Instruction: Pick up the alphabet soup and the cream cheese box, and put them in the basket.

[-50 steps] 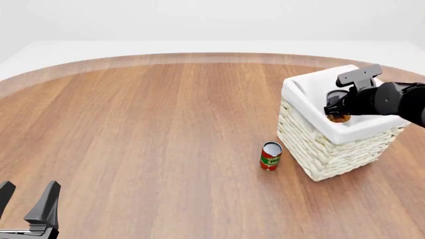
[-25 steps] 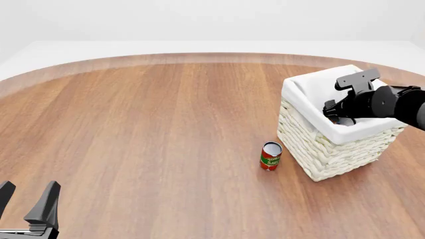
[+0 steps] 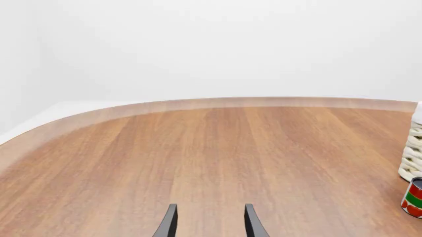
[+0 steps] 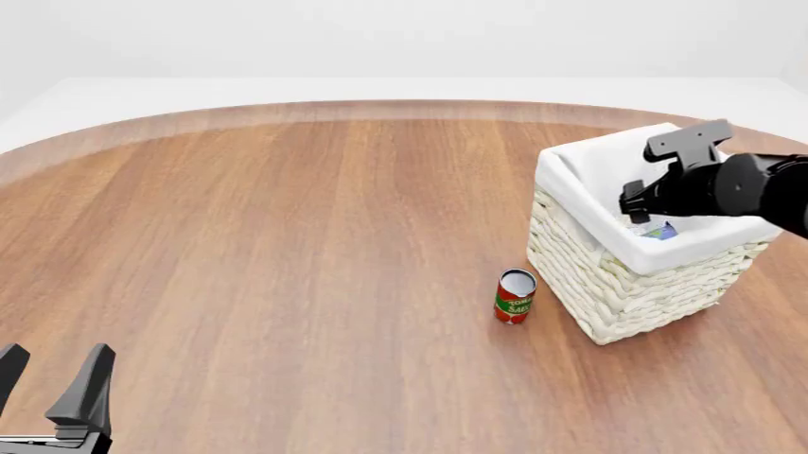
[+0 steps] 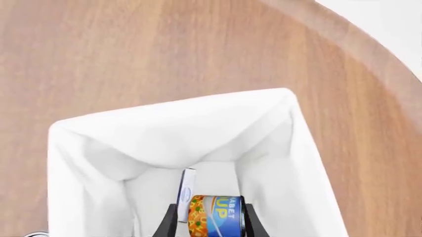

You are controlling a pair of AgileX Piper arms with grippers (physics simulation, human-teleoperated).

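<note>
Both goods sit inside the basket (image 5: pixel 79 148), the rigid, slick-sided soup can (image 5: pixel 214 213) on its side beside the flat cream cheese box (image 5: pixel 187 190), between your right gripper (image 5: pixel 211 222)'s spread fingers; your left gripper (image 3: pixel 209 222) hangs open, empty

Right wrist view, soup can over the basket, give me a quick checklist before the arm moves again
1. Alphabet soup inside the basket walls: ok, it lies on its side down within the white liner.
2. Cream cheese box already in the basket: ok, its edge shows beside the can.
3. Right claw let go of the can: cannot tell, a finger shows at each end of the can, contact unclear.
4. Right claw above the basket opening: ok in the front view.
5. Red and green can untouched on the table: ok, upright beside the basket.
6. Left claw out of the way: ok, open and empty.
</note>
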